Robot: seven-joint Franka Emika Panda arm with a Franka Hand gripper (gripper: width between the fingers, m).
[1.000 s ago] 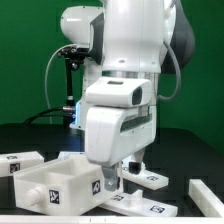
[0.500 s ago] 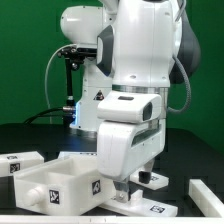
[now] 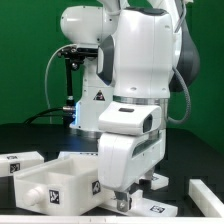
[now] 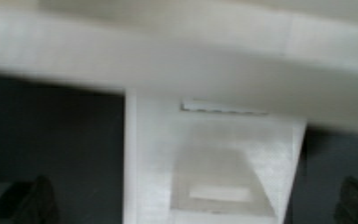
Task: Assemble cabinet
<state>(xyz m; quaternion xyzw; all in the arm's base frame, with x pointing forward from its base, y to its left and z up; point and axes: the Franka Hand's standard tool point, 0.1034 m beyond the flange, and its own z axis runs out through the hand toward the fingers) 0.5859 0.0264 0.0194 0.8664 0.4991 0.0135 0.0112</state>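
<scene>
The cabinet's open white box (image 3: pixel 58 182), with tags on its front wall, stands at the exterior view's lower left. My gripper (image 3: pixel 122 196) hangs low just beside the box's right-hand wall, its fingertips close to the table. In the blurred wrist view the gripper (image 4: pixel 194 205) is open. Its dark fingers (image 4: pixel 23 200) sit far apart at the two edges, and a flat white panel (image 4: pixel 211 150) lies between them without touching either. A broad white surface (image 4: pixel 176 45) lies beyond that panel.
A flat white tagged piece (image 3: pixel 152 182) lies just right of the gripper, with more tags (image 3: pixel 152 205) in front of it. A loose white part (image 3: pixel 22 160) lies at the far left and a white strip (image 3: pixel 207 190) at the far right.
The arm has swung toward the exterior view's right and come down. The hand has moved from above the box's right-hand wall to low beside it.
</scene>
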